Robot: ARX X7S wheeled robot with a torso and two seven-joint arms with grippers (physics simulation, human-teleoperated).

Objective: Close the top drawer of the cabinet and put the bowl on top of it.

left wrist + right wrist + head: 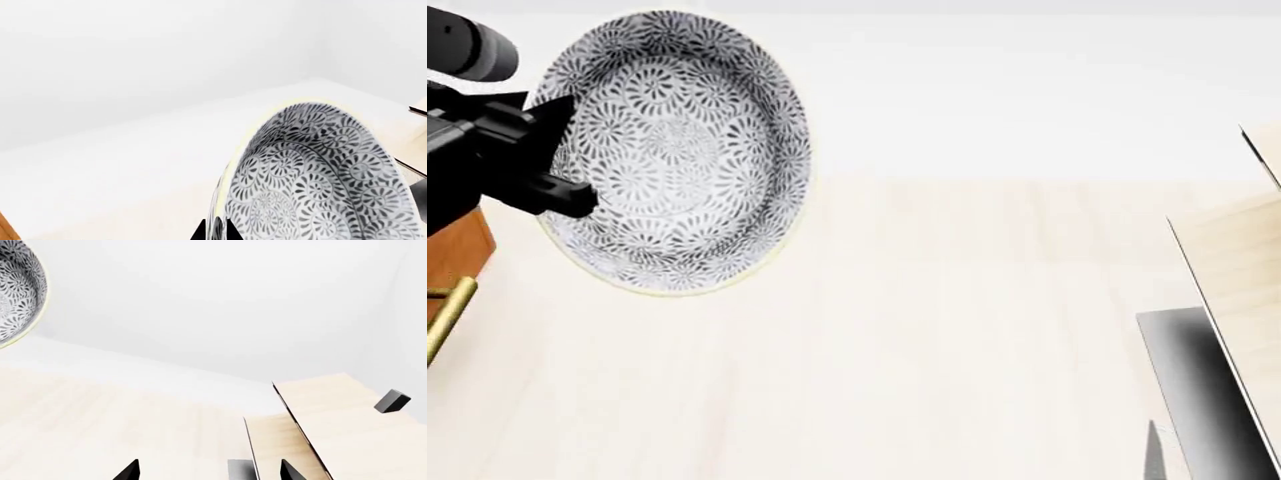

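Nearest to you in the head view, the pale plywood structure (1241,300) with its grey panel (1188,390) stands well to the right of the bowl (674,150), and nothing sits on the pale wooden floor (934,330) between them. Your right tool (208,471) shows only two dark fingertips (128,471) set wide apart, holding nothing, pointed toward that plywood structure, with the bowl far off at the picture's edge. Left of and just below the bowl, a corner of the orange-brown cabinet (457,250) and the end of a brass bar handle (447,315) peek in; you cannot tell from here whether the top drawer is shut. Your left tool (561,150) is clamped on the bowl's rim at the side nearest the cabinet, one finger across the inside wall, holding it in the air and tipped on edge so its inside faces you. The bowl is round and deep, white with dense grey floral whorls, edged by a thin cream rim.
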